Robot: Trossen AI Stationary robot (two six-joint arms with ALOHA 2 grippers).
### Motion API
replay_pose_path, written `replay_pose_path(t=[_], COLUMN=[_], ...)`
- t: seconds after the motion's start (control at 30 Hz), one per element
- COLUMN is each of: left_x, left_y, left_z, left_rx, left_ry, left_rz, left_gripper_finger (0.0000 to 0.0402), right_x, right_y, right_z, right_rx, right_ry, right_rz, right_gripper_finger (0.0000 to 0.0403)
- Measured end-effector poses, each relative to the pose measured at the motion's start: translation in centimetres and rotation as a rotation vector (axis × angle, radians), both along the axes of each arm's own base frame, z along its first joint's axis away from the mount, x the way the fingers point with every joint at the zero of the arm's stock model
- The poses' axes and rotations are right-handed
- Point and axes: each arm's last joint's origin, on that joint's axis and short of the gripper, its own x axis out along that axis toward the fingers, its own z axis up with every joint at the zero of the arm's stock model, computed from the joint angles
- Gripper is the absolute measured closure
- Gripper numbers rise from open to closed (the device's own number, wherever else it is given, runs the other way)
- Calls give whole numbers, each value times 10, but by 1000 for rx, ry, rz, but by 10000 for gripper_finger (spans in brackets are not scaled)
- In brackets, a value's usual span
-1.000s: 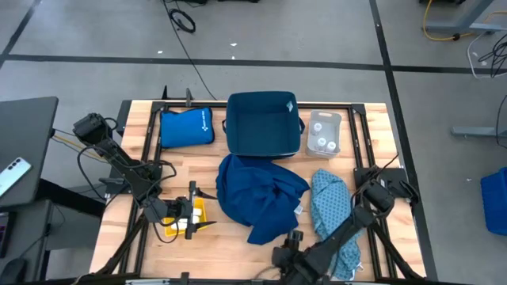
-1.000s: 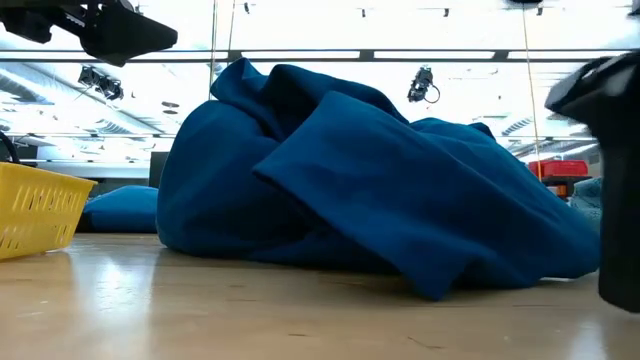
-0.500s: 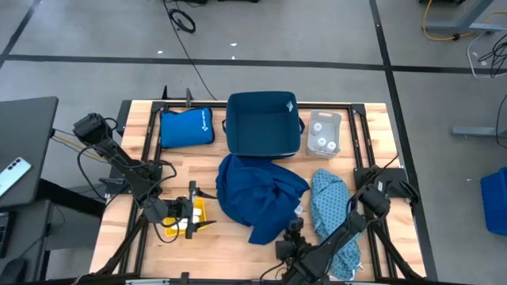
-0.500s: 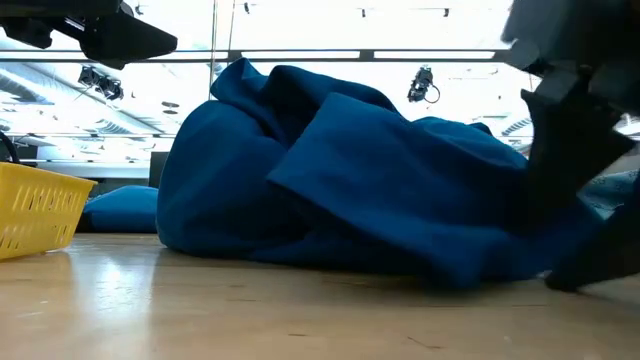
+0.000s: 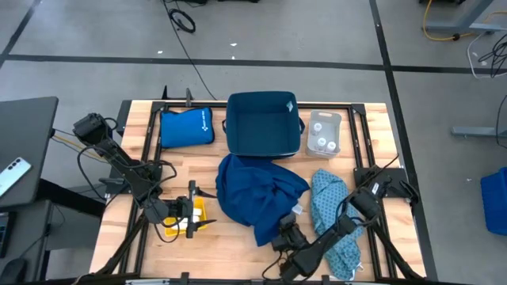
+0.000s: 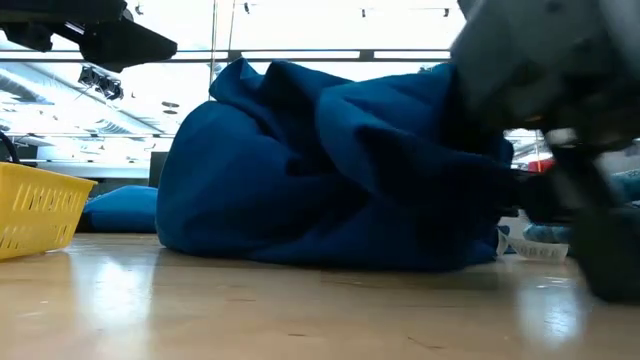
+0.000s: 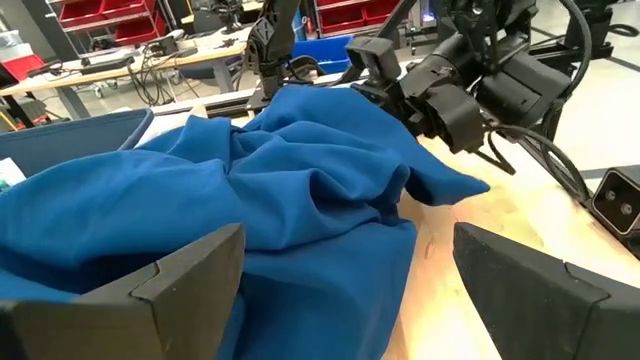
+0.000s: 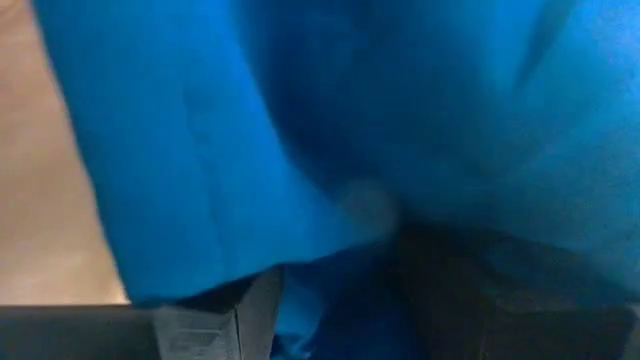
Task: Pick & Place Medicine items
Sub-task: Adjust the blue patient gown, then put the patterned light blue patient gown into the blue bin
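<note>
Hovering with the left gripper (image 5: 192,215) over the one yellow tray (image 5: 169,230) at the desk's (image 5: 230,247) near left side, fingers spread wide apart, gripping nothing. Pressing the right gripper (image 5: 283,238) into the near edge of the dark blue cloth (image 5: 257,190) at mid-desk. Buried in blue fabric in its own wrist view, so cannot tell whether clenched on the cloth or released.

Counting two cloths: the dark blue one heaped in the middle, and a pale patterned cloth (image 5: 331,207) just beside it on the right, partly under the right arm. Counting one flat blue pouch (image 5: 186,127) at the far left, one dark blue bin (image 5: 263,123) at far centre, touching the dark cloth's far edge, and one clear container (image 5: 336,120) right beside that bin.

Spotting three round whitish bottles (image 5: 317,143) inside the clear container, well apart from both grippers. Catching one white slotted basket in the low view, lying on the desk at the lifted right edge of the dark cloth, near the right gripper.
</note>
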Motion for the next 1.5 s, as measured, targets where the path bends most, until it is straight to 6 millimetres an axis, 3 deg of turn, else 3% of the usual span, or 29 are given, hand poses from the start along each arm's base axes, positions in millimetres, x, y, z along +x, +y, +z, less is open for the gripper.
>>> replay_pose_path(t=[0.4,0.7,0.9,1.13,1.33,1.5], left_x=[0,0,0,0,0,0], left_y=[0,0,0,0,0,-2], left_z=[0,0,0,0,0,1], left_rx=[10,10,8,6,-7,-19], left_ry=[0,-1,-1,0,1,3], left_rz=[0,2,1,-2,-9,-49], left_gripper_finger=[40,40,40,40,40,40], right_x=[45,62,76,65,47,44], right_y=[-44,-32,-29,6,14,10], right_z=[2,26,45,78,116,125], right_rx=[-179,-226,-12,196,521,809], right_ry=[-163,-205,-180,-205,-216,-157], right_rz=[-15,18,-47,-53,-322,-592], right_gripper_finger=[202,202,202,213,238,240])
